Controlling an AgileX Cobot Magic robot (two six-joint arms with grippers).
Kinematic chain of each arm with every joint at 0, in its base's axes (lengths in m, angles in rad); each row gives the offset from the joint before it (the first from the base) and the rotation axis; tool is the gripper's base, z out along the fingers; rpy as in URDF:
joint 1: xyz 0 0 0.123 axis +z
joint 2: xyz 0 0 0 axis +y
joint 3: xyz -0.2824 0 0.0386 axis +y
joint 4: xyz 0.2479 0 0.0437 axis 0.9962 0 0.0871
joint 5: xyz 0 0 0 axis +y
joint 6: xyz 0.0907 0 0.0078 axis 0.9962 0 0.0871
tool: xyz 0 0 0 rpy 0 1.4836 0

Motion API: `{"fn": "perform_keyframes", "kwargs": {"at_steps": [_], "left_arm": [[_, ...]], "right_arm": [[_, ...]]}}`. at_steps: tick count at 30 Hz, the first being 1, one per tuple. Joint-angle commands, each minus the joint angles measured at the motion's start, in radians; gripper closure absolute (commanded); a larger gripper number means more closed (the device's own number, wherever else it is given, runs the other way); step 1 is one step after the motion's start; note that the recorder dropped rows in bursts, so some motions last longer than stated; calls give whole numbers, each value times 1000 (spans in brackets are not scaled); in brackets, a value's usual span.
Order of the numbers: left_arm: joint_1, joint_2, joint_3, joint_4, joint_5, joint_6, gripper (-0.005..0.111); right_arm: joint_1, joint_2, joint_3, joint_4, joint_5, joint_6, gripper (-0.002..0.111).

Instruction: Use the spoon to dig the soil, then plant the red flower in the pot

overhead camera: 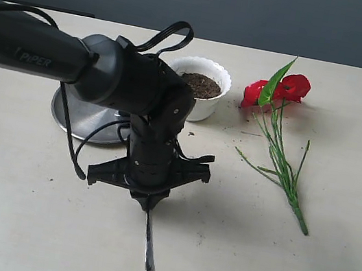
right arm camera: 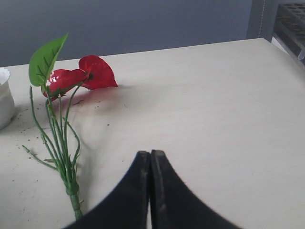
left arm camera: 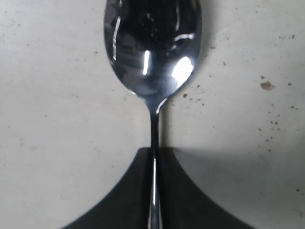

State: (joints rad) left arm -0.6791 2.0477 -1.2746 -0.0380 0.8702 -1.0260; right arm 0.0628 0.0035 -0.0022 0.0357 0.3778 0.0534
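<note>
My left gripper (overhead camera: 149, 203) is shut on the thin handle of the steel spoon (overhead camera: 149, 245), in front of the white pot (overhead camera: 208, 109). In the left wrist view the spoon (left arm camera: 151, 52) reaches out from the fingertips just over the table, with a few soil crumbs in its bowl. Dark soil (overhead camera: 200, 85) fills the pot. The red flower (overhead camera: 293, 88) lies flat on the table right of the pot, stems toward the front. My right gripper (right arm camera: 150, 153) is shut on nothing, near the stem end of the red flower (right arm camera: 95, 71); the exterior view does not show it.
A round steel plate (overhead camera: 83, 118) sits behind my left arm, left of the pot. Soil crumbs (overhead camera: 244, 132) are scattered on the table between pot and flower. The pot's edge (right arm camera: 4, 98) shows in the right wrist view.
</note>
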Motion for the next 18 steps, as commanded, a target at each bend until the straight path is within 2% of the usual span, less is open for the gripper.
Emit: {"fn": "perform_keyframes", "kwargs": {"at_steps": [1, 9, 18], "left_arm": [[2, 4, 11, 14, 10, 20, 106], [0, -107, 5, 147, 34, 17, 106], [0, -141, 5, 173, 2, 38, 106]], "right_arm": [[-4, -4, 2, 0, -15, -3, 108], [-4, -4, 2, 0, -15, -3, 108], [-4, -4, 2, 0, -12, -3, 108]]}}
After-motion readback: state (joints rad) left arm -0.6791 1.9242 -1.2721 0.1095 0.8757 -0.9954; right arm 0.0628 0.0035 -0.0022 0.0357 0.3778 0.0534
